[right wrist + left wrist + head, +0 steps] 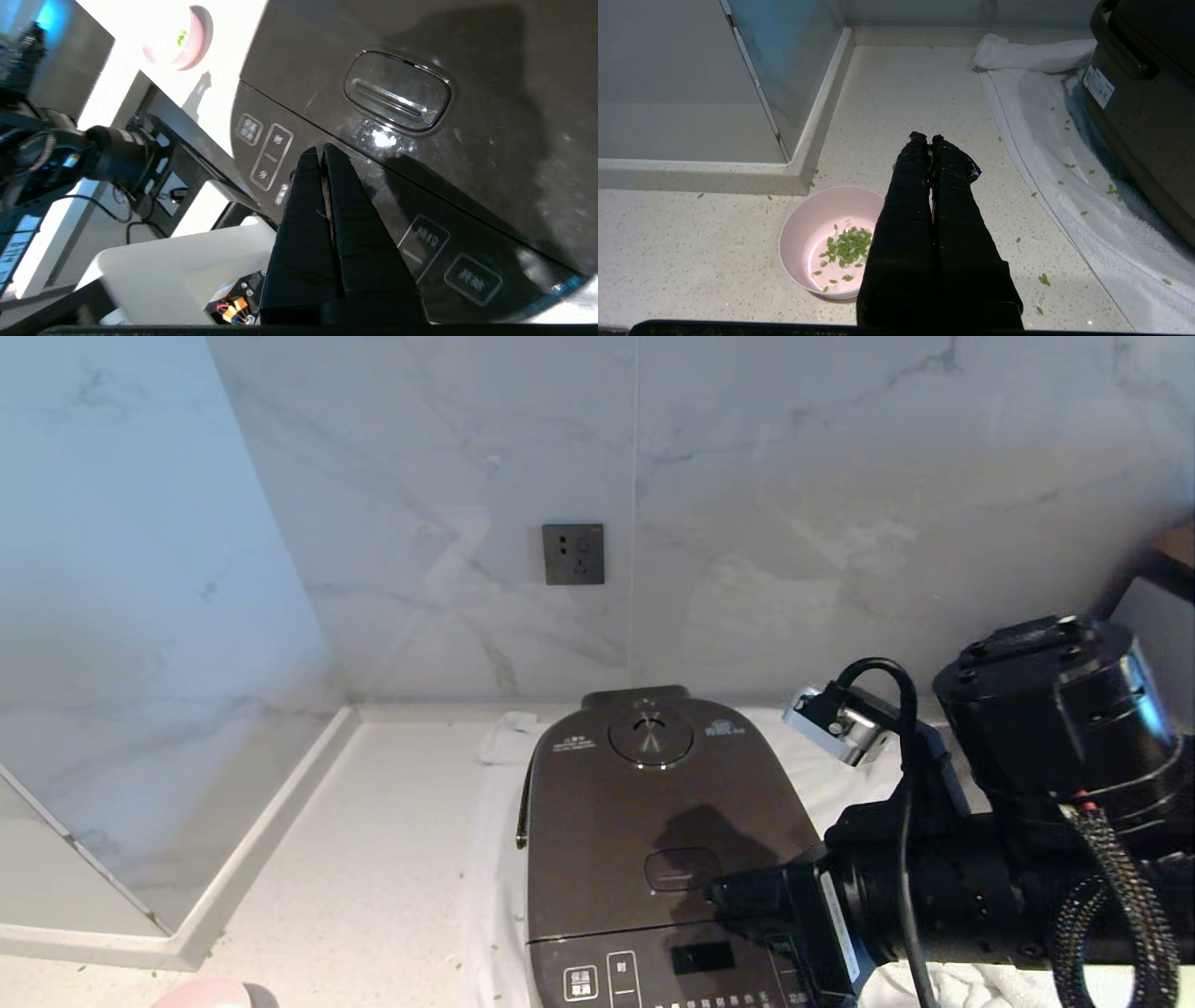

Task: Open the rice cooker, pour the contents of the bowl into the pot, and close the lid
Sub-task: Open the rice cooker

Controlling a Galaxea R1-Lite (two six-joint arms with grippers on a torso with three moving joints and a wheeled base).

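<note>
I see the rice cooker (pixel 653 840) on a white towel (pixel 1064 186) on the counter (pixel 924 93), its lid (pixel 653 803) closed. My right gripper (pixel 322 151) hovers over the front panel beside the latch button (pixel 397 91), fingers pressed together, holding nothing. My left gripper (pixel 924 139), fingers likewise together, hangs above the counter beside the bowl (pixel 803 224), which holds the green contents (pixel 847 247).

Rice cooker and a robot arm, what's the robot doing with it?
The rice cooker sits on a white towel with its lid shut. The right claw, fingers pressed together, is over the front of the cooker, close to the oval latch button. Whether it touches, I cannot tell. The left claw, also shut, hangs idle over the counter beside the pink bowl, which holds green bits. Nothing is poured yet.
</note>
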